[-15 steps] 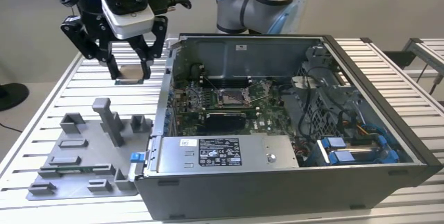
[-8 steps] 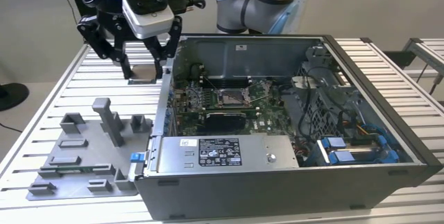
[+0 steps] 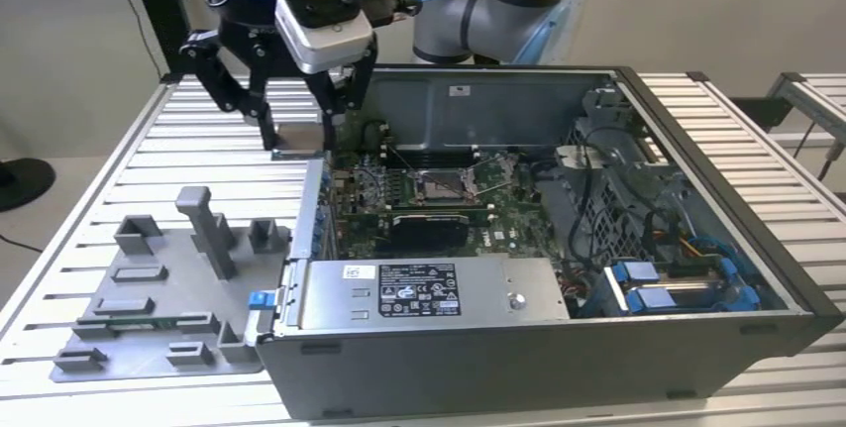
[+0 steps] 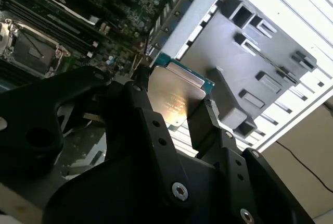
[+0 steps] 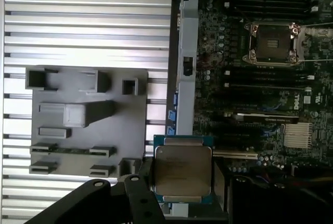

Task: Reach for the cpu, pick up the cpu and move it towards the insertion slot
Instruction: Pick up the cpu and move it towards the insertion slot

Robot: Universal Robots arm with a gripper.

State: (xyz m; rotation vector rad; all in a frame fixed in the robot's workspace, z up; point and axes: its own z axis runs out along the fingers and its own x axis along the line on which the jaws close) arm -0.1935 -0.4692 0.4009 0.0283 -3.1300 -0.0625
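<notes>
The fingers (image 4: 205, 117) are pinched on the cpu (image 5: 182, 169), which is held aloft just outside the computer case (image 3: 740, 209) wall, well apart from the insertion slot (image 5: 273, 42). The carry step is judged under way; travel over the wall toward the slot is called for.

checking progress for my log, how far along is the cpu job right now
Done: the cpu is picked up, gripped between the fingers of the tool and lifted clear of the grey fixture tray. In hand: in the exterior view the tool hangs above the edge of the open computer case, at its wall on the exterior view's left. Left: the cpu is short of the insertion slot, which sits open on the green board.
</notes>
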